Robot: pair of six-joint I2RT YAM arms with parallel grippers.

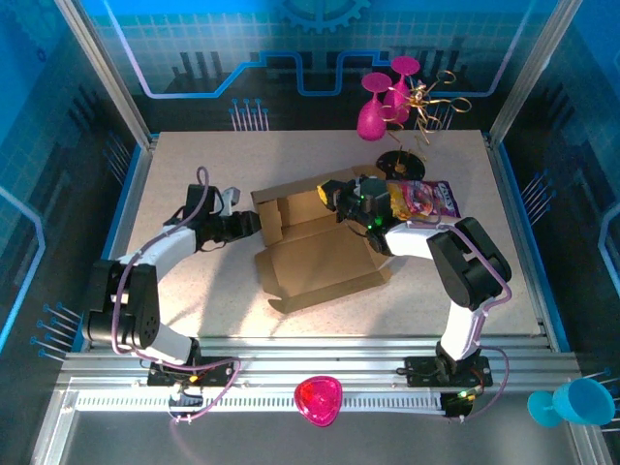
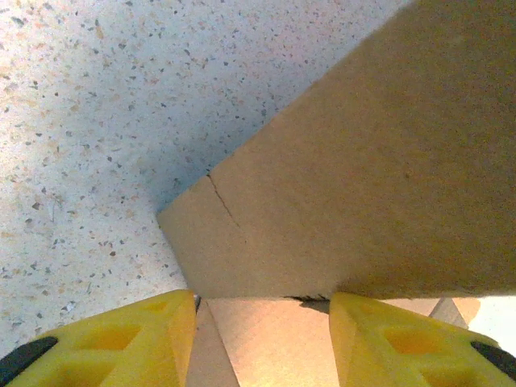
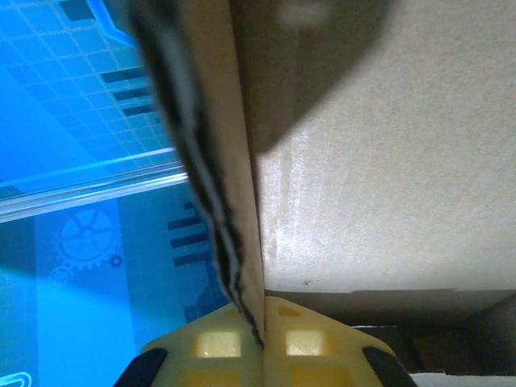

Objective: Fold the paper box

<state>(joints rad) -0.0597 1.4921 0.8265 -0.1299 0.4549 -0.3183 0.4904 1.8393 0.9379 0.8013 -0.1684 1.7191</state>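
The paper box (image 1: 320, 254), plain brown cardboard, lies partly folded in the middle of the table, its base flat and its far and left walls raised. My left gripper (image 1: 254, 224) is at the box's left wall. In the left wrist view its yellow fingers (image 2: 121, 339) stand apart, open, with a raised cardboard panel (image 2: 363, 177) just ahead of the tips and a flat flap between them. My right gripper (image 1: 334, 199) is at the far wall. In the right wrist view the right gripper (image 3: 263, 310) is shut on the thin corrugated edge of a box flap (image 3: 234, 161).
A purple-yellow snack packet (image 1: 423, 198) lies right behind the right wrist. Pink glasses (image 1: 373, 116) and a gold wire stand (image 1: 426, 107) are at the back. A pink bowl (image 1: 318, 400) and a blue cup (image 1: 572, 402) sit off the table's near edge.
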